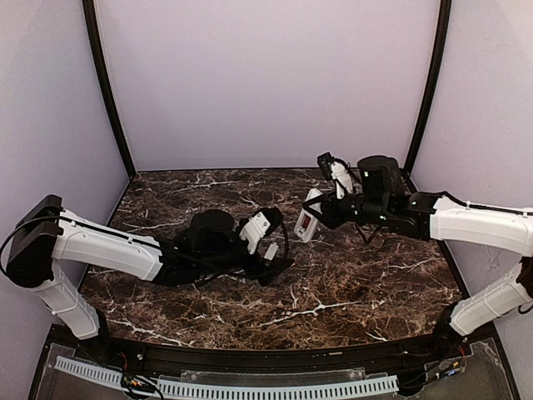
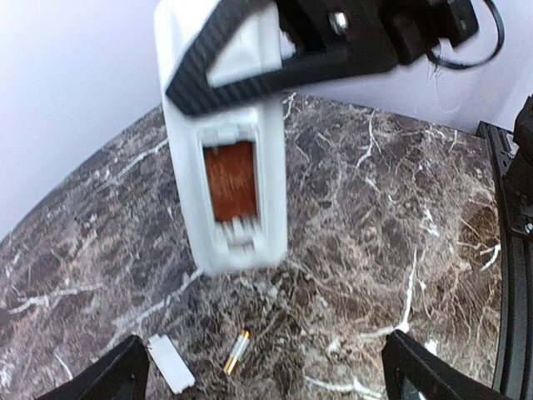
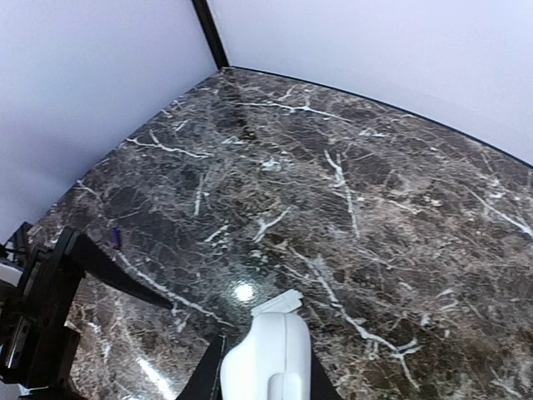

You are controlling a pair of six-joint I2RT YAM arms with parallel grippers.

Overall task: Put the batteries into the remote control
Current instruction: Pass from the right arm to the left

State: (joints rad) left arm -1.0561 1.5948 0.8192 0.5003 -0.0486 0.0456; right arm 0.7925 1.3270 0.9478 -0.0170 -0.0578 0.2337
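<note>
My right gripper (image 1: 316,215) is shut on the white remote control (image 1: 307,220) and holds it above the table, tilted. In the left wrist view the remote (image 2: 225,142) shows its back, with the recessed compartment (image 2: 231,180) open and orange-brown inside. In the right wrist view only its white end (image 3: 268,354) shows between my fingers (image 3: 206,373). One battery (image 2: 236,352) lies on the marble below the remote. The small white cover piece (image 2: 171,363) lies beside it. My left gripper (image 2: 266,385) is open and empty, low over the battery; it also shows in the top view (image 1: 279,260).
The dark marble table (image 1: 366,275) is walled by pale panels with black corner posts (image 1: 108,92). The left arm (image 3: 50,308) shows at the left edge of the right wrist view. A black rail (image 2: 512,250) runs along the table's side.
</note>
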